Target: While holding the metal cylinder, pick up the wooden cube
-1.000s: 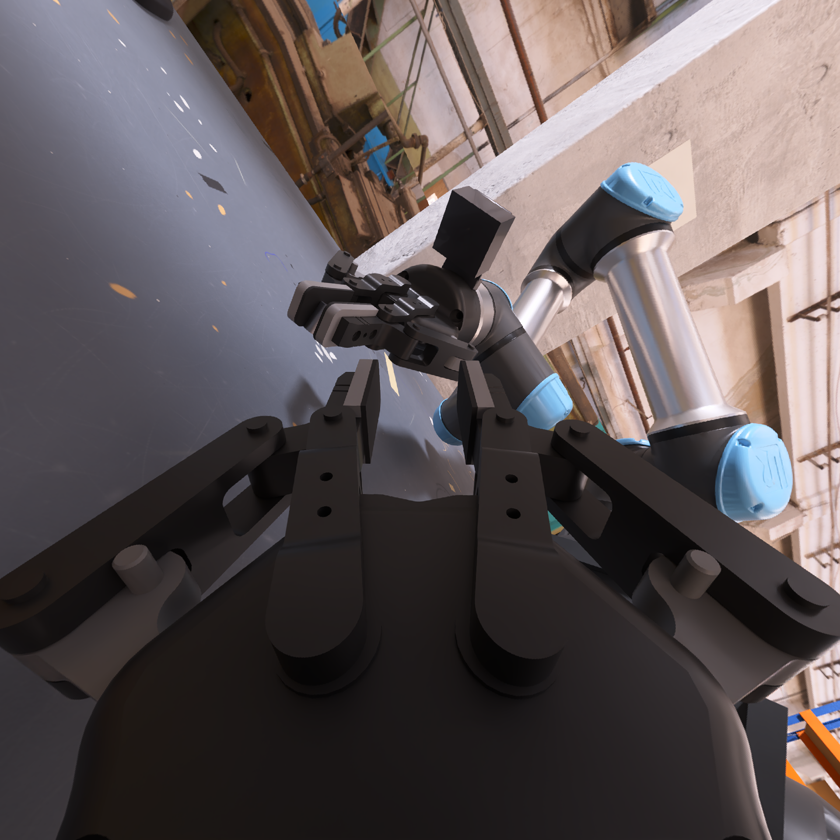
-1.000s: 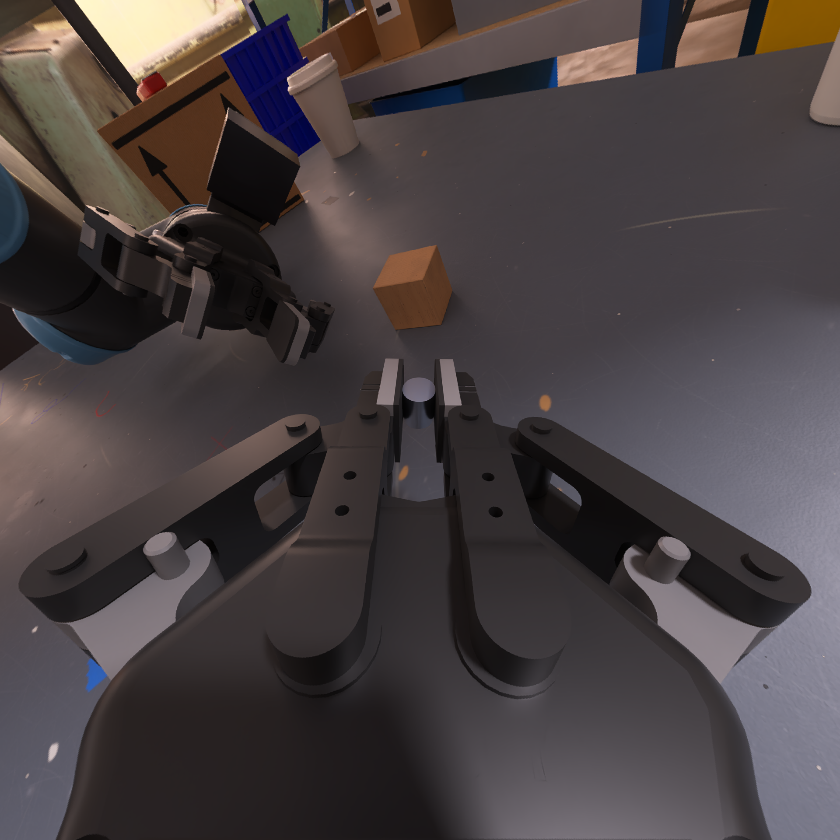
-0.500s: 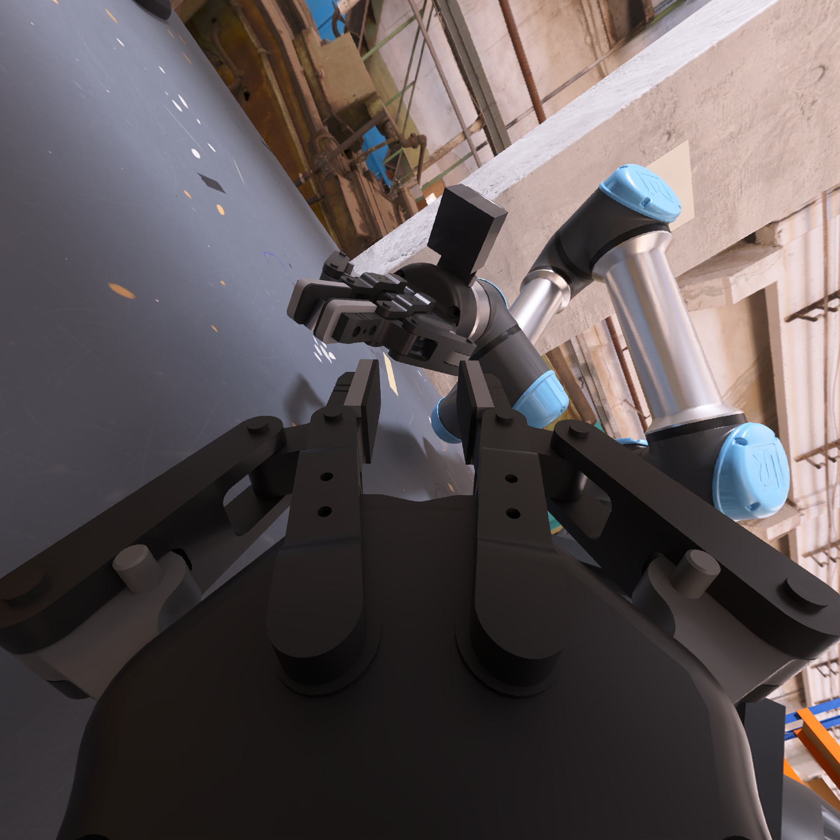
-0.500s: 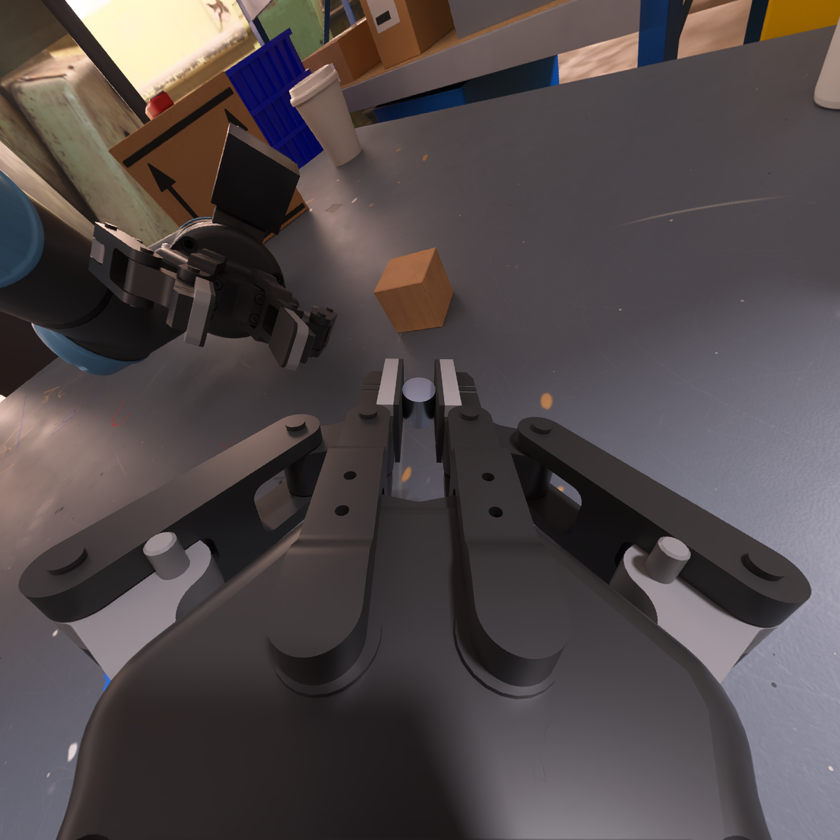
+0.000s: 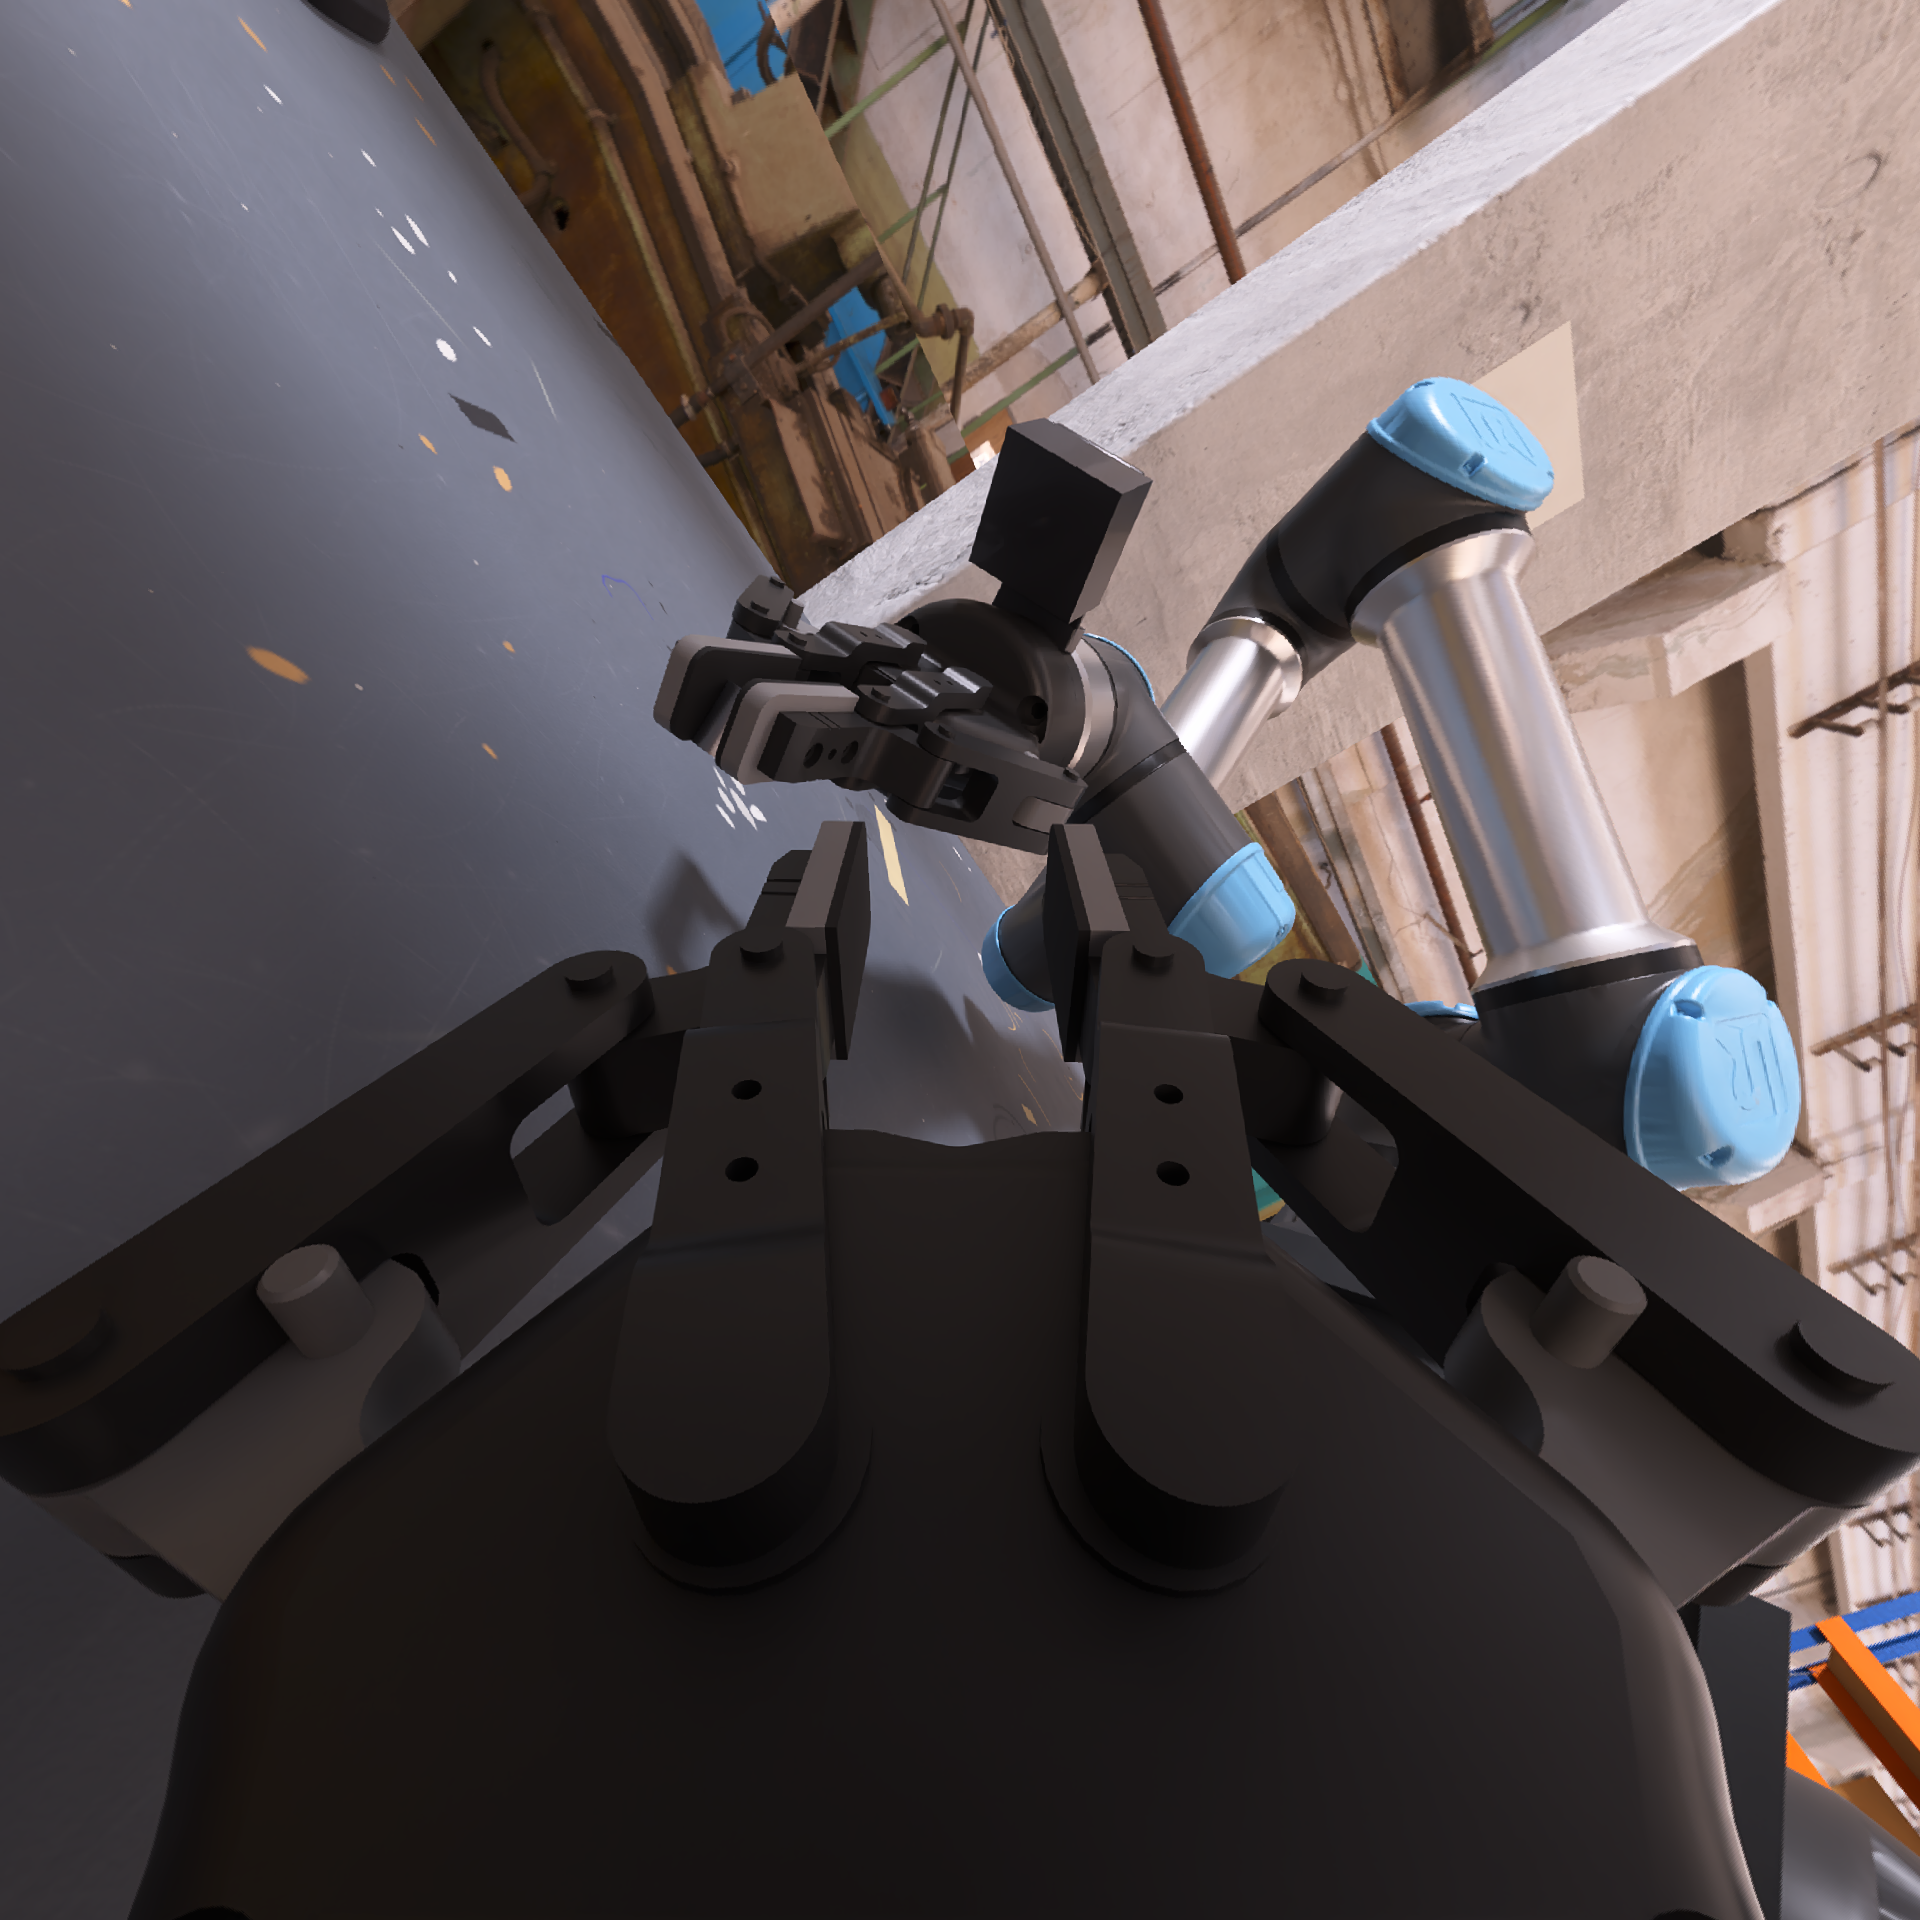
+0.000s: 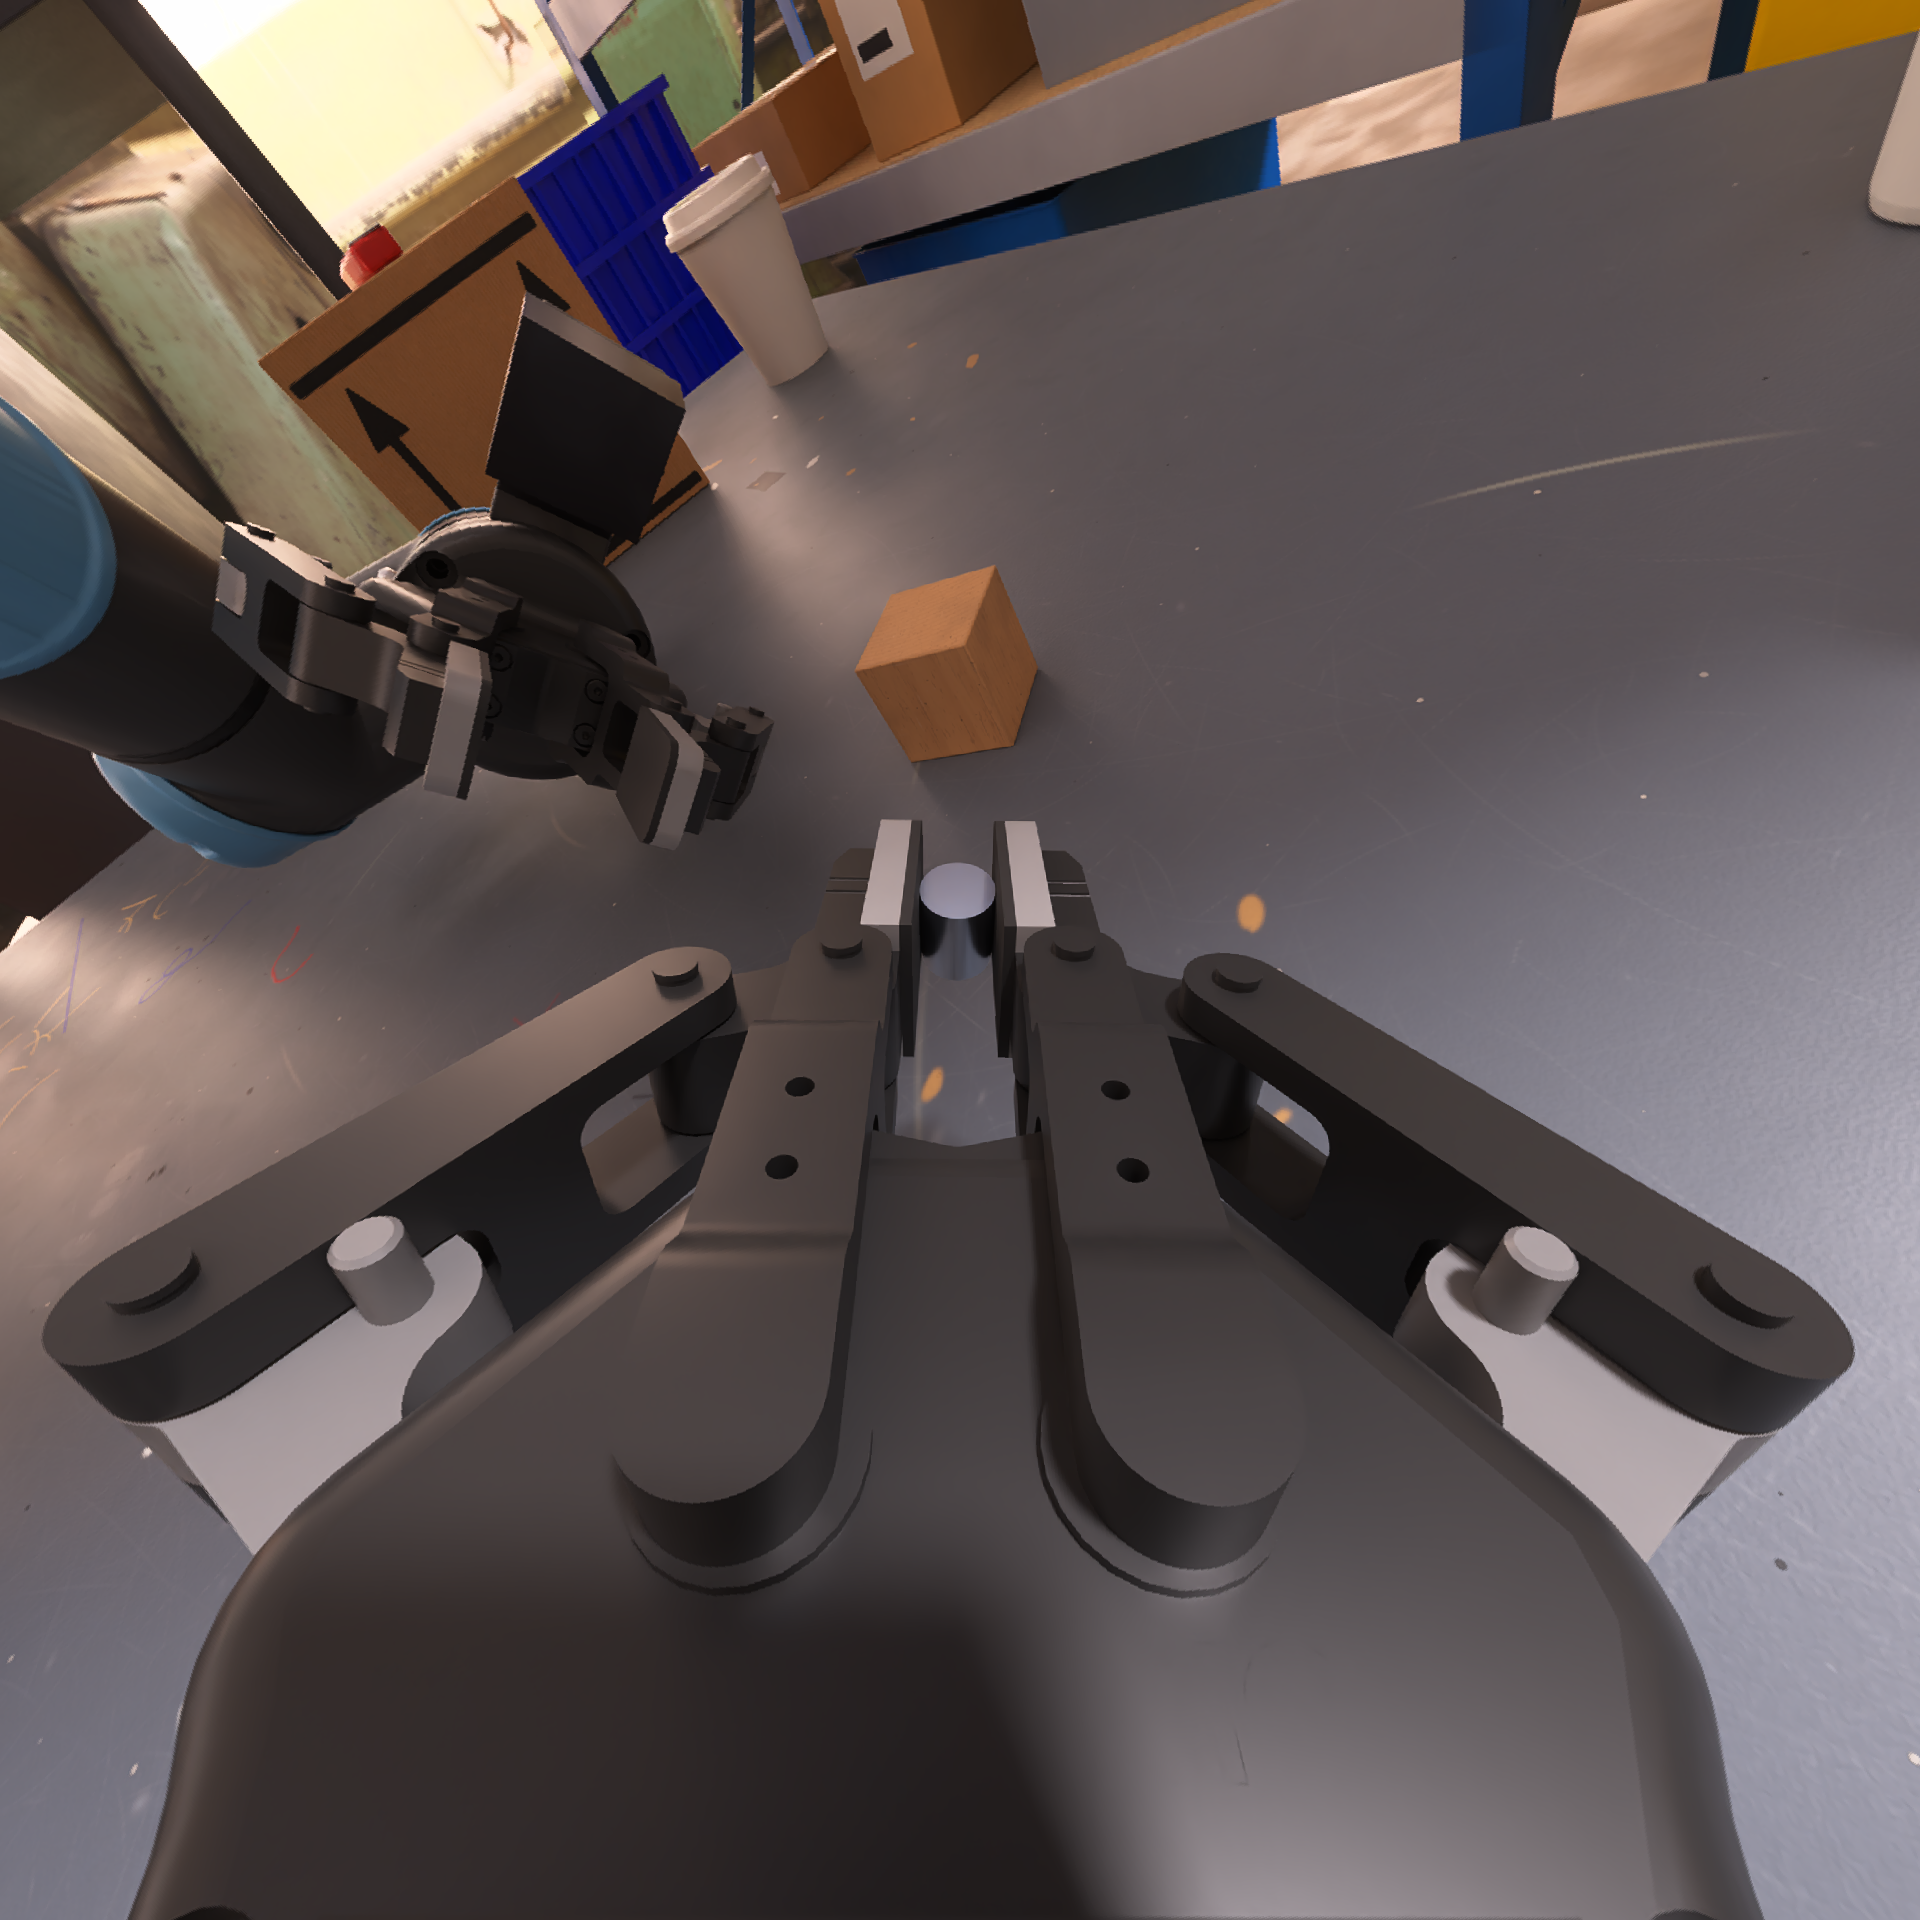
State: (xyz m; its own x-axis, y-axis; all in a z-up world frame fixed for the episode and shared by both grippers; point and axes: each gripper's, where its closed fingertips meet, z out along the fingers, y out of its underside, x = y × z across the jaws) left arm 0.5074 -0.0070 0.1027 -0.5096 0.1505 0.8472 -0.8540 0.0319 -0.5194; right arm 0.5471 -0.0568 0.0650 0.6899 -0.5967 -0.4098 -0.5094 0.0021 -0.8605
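Observation:
In the right wrist view my right gripper is shut on a small upright metal cylinder and holds it over the grey table. The wooden cube rests on the table just beyond the fingertips. My left gripper hovers to the left of the cube, apart from it. In the left wrist view the left gripper is open and empty, and points at the right gripper and its arm. The cube and the cylinder do not show in that view.
A white paper cup stands at the table's far edge. Beyond it are a cardboard box and a blue crate. A white object stands at the far right corner.
Both views shift only slightly. In the right wrist view the left gripper has edged a little toward the cube. The grip on the cylinder is unchanged.

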